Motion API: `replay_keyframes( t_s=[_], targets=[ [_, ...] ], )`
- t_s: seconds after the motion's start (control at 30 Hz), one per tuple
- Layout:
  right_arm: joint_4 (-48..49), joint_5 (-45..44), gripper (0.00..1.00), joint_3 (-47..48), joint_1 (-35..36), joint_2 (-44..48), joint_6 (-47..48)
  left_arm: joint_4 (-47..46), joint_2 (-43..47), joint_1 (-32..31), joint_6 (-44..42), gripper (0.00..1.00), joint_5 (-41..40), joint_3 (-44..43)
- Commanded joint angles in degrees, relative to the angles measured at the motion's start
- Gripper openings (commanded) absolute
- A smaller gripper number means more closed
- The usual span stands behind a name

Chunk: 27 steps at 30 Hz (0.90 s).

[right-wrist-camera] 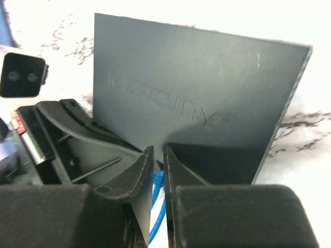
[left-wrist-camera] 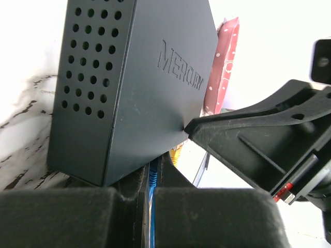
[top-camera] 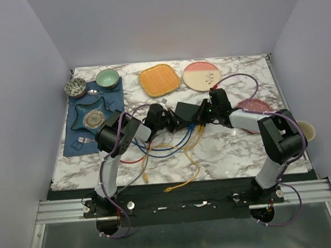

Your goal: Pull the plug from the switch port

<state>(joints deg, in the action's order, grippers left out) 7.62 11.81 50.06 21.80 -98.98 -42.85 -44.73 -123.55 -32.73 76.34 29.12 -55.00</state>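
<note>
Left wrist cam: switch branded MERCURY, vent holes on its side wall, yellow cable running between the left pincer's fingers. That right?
One slip: the cable between the fingers of the left pincer is blue, not yellow, as the left wrist view shows. The rest stands: the switch reads MERCURY and has vent holes on its side wall.

One switch (top-camera: 186, 110), two round bowls (top-camera: 75, 87) (top-camera: 107, 78) — one star-shaped dish (top-camera: 85, 108).
</note>
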Motion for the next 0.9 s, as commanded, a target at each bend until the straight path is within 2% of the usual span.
replay_keyframes(
  t_s=[0.0,0.03,0.13,0.3,0.6,0.87],
  targets=[
    [-9.2,-8.7,0.20,1.9,1.7,-0.2,6.5,10.1,-2.0,-0.5,-1.7,0.00,1.9,2.8],
    [-9.2,-8.3,0.15,1.8,1.8,0.3,6.4,10.2,-2.0,-0.5,-1.7,0.00,1.9,2.8],
    [-9.3,-9.1,0.07,0.9,3.2,2.3,7.1,10.3,-1.9,-0.5,-1.9,0.00,1.9,3.0],
    [-9.4,-9.3,0.01,-0.8,3.6,2.9,6.4,10.1,-2.0,-0.5,-1.6,0.00,1.9,2.7],
    [-9.3,-8.2,0.01,-2.4,3.7,5.7,5.2,10.2,-1.8,-0.4,-2.0,0.00,1.9,3.1],
    [-11.3,-10.8,0.01,4.0,3.6,-3.1,4.8,12.5,-1.4,-0.5,-3.4,0.00,2.5,3.0]
  ],
)
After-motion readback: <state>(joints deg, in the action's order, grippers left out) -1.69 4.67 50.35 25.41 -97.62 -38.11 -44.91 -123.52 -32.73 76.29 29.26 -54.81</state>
